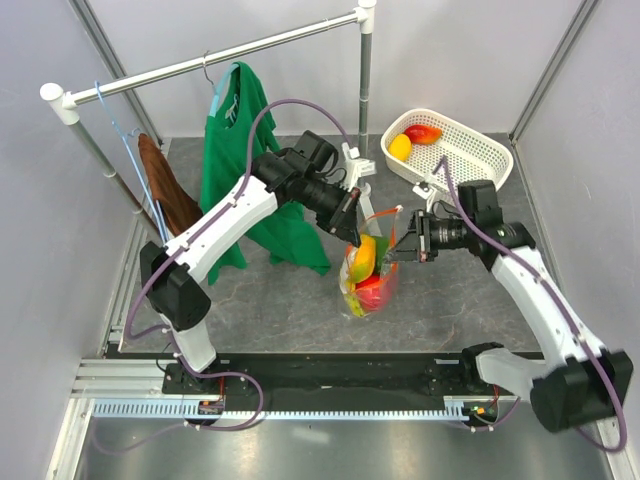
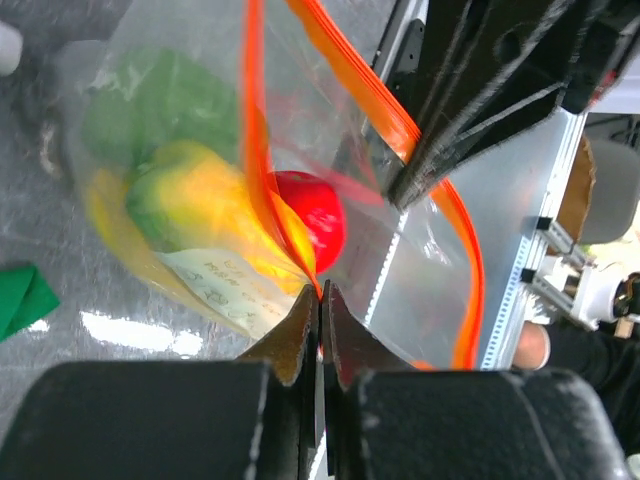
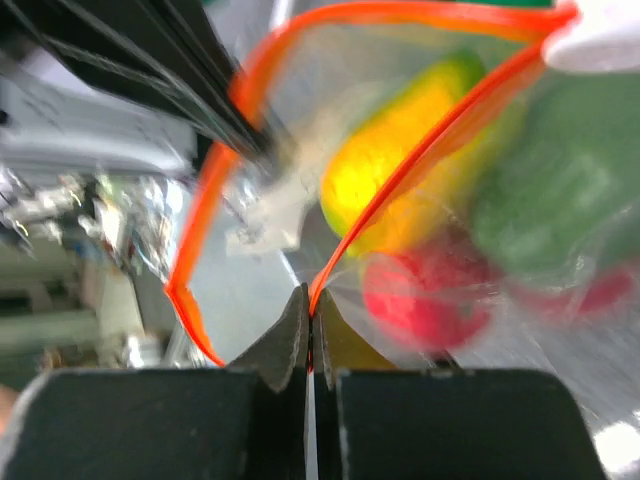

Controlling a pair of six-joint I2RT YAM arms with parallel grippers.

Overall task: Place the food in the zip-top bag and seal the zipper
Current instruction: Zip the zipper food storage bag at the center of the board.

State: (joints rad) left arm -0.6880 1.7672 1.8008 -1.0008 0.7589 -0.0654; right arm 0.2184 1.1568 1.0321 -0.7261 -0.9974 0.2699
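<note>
The clear zip-top bag [image 1: 368,275] hangs between both grippers above the table, its mouth open. Inside it are a yellow-green fruit [image 1: 363,255], a red piece [image 1: 370,290] and a green piece [image 2: 160,105]. My left gripper [image 1: 350,232] is shut on one side of the orange-red zipper [image 2: 258,150]. My right gripper [image 1: 398,247] is shut on the other side of the zipper [image 3: 420,160]. A yellow lemon [image 1: 400,147] and a red-yellow mango [image 1: 423,133] lie in the white mesh basket [image 1: 470,150] at the back right.
A clothes rail [image 1: 215,62] spans the back with a green shirt [image 1: 235,170] and a brown cloth [image 1: 165,190] hanging from it, just behind my left arm. Metal rails run along the near table edge [image 1: 300,405].
</note>
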